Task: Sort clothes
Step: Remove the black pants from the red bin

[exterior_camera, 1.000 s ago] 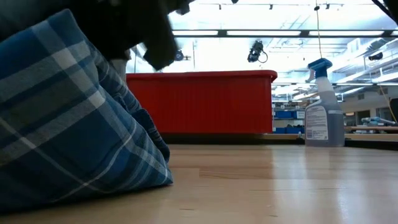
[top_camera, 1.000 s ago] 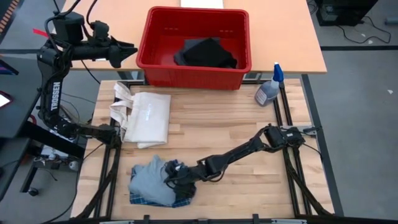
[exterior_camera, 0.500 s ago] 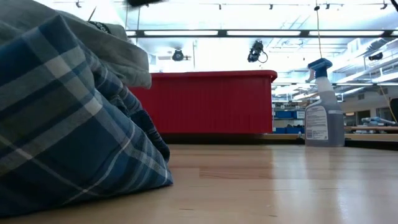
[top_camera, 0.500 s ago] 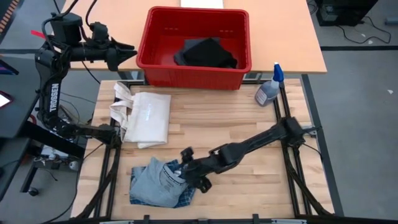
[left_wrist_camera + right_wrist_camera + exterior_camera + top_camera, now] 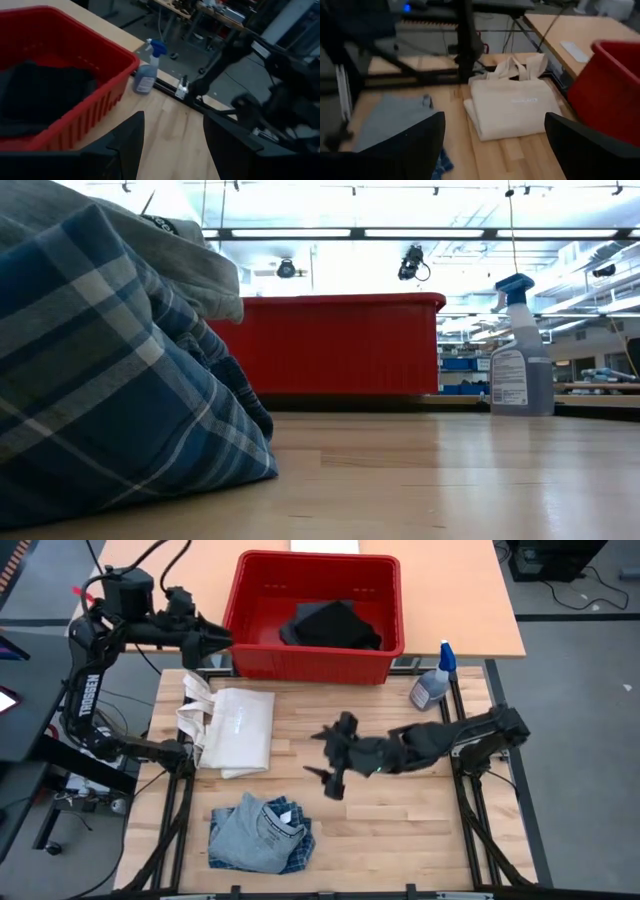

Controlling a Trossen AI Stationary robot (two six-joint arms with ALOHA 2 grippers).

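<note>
A grey garment lies on a blue-and-white plaid cloth near the table's front left; the low view shows the plaid cloth close up, resting on the wood with the grey garment over it. Black fabric lies in the red basket. My right gripper hangs open above the table's middle, with nothing between its fingers. My left gripper is raised beside the basket's left wall, open and holding nothing.
A white tote bag lies flat at the table's left, handles toward the edge. A spray bottle stands at the far right. The red basket sits on a second table beyond the far edge. Bare wood lies right of the clothes pile.
My right gripper has opened and let go of the clothes pile. It has risen, rolled, and drawn back toward the table's middle and far right. The grey garment has settled loosely on the plaid cloth. My left gripper has swung a little toward the red basket.
</note>
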